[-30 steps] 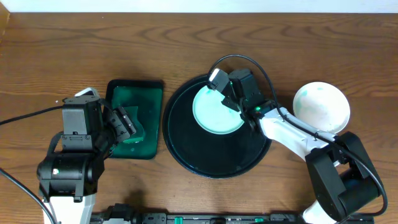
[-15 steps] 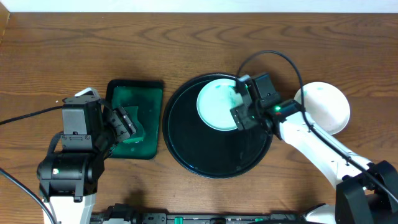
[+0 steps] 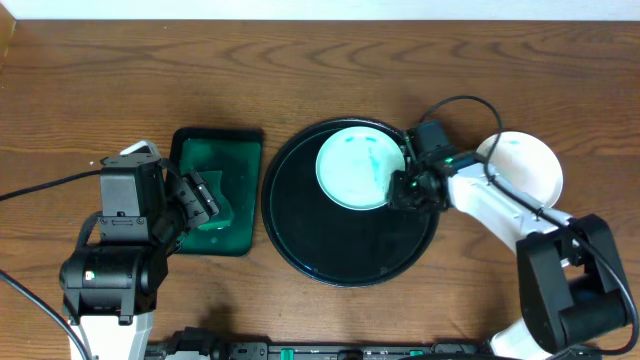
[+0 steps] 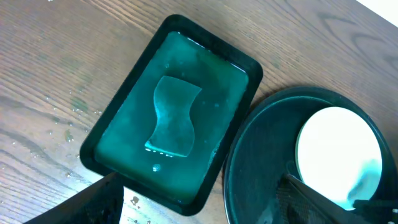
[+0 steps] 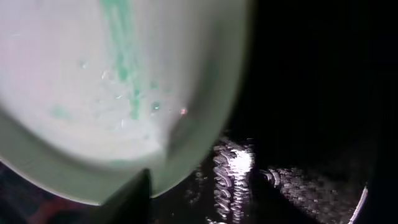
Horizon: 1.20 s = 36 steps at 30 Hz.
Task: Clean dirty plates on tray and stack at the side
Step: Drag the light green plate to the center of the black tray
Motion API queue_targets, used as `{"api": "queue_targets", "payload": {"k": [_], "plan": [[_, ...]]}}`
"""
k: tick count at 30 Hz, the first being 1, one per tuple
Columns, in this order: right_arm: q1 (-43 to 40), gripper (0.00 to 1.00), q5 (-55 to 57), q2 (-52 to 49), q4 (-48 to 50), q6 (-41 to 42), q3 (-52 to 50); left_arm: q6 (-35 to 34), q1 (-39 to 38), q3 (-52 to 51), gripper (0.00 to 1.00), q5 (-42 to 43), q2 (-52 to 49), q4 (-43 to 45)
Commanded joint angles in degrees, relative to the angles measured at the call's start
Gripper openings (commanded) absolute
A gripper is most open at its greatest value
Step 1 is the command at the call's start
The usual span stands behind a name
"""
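The teal-smeared round white plate (image 3: 355, 167) sits in the far half of the large round black tray (image 3: 300, 250), immediately left of the right gripper (image 3: 404, 180) at its rim, the nearer arm, jaw gap indeterminable.

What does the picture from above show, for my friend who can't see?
The right gripper is at the right edge of a smeared plate on the black tray. A second plate sits on the table to its right, and the left gripper hangs over a green tray.
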<state>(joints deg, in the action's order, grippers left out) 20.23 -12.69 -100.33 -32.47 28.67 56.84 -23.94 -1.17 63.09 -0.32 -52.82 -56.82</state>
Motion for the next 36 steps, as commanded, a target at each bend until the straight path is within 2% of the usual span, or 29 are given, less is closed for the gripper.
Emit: {"api": "queue_targets", "payload": {"k": [1, 2, 3, 4, 7, 10, 12, 14, 15, 20, 21, 22, 23, 24, 36], "plan": [[-2.7, 0.33, -0.8, -0.1, -0.6, 3.7, 0.0, 0.1, 0.3, 1.1, 0.79, -0.1, 0.0, -0.1], [-3.0, 0.27, -0.1, -0.1, -0.5, 3.7, 0.0, 0.1, 0.3, 1.1, 0.79, -0.1, 0.0, -0.1], [-3.1, 0.12, 1.1, -0.1, -0.5, 3.7, 0.0, 0.1, 0.3, 1.1, 0.79, -0.1, 0.0, -0.1], [-3.0, 0.01, 2.8, -0.1, -0.5, 3.7, 0.0, 0.1, 0.3, 1.1, 0.79, -0.1, 0.0, -0.1], [-3.0, 0.01, 5.6, -0.1, 0.1, 2.4, 0.0, 0.1, 0.3, 1.1, 0.79, -0.1, 0.0, -0.1], [-3.0, 0.02, 3.8, -0.1, -0.1, -1.3, 0.0, 0.1, 0.3, 1.1, 0.79, -0.1, 0.0, -0.1], [-3.0, 0.08, 2.7, -0.1, -2.3, -1.5, 0.0, 0.1, 0.3, 1.1, 0.79, -0.1, 0.0, -0.1], [-2.9, 0.25, 3.4, -0.1, -3.6, -1.5, -0.2, 0.1, 0.3, 1.1, 0.79, -0.1, 0.0, -0.1], [-2.9, 0.26, 3.4, -0.1, -3.5, -1.8, -0.5, 0.1, 0.3, 1.1, 0.79, -0.1, 0.0, -0.1], [-2.9, 0.22, 3.4, -0.2, -1.7, -7.2, -1.9, 0.1, 0.3, 1.1, 0.79, -0.1, 0.0, -0.1], [-2.9, 0.16, 3.4, -0.2, -1.0, -8.4, -2.4, 0.1, 0.3, 1.1, 0.79, -0.1, 0.0, -0.1], [-2.9, 0.04, 3.7, -0.2, 0.4, -10.5, -3.1, 0.1, 0.3, 1.1, 0.79, -0.1, 0.0, -0.1], [-3.0, 0.01, 4.4, -0.2, 1.6, -12.1, -3.3, 0.1, 0.3, 1.1, 0.79, -0.1, 0.0, -0.1], [-3.0, 0.01, 5.4, -0.2, 3.1, -14.9, -3.4, 0.1, 0.3, 1.1, 0.79, -0.1, 0.0, -0.1], [-1.7, 0.01, 5.8, 0.2, 20.6, -74.2, -3.3, 0.1, 0.3, 1.1, 0.79, -0.1, 0.0, -0.1]]}}
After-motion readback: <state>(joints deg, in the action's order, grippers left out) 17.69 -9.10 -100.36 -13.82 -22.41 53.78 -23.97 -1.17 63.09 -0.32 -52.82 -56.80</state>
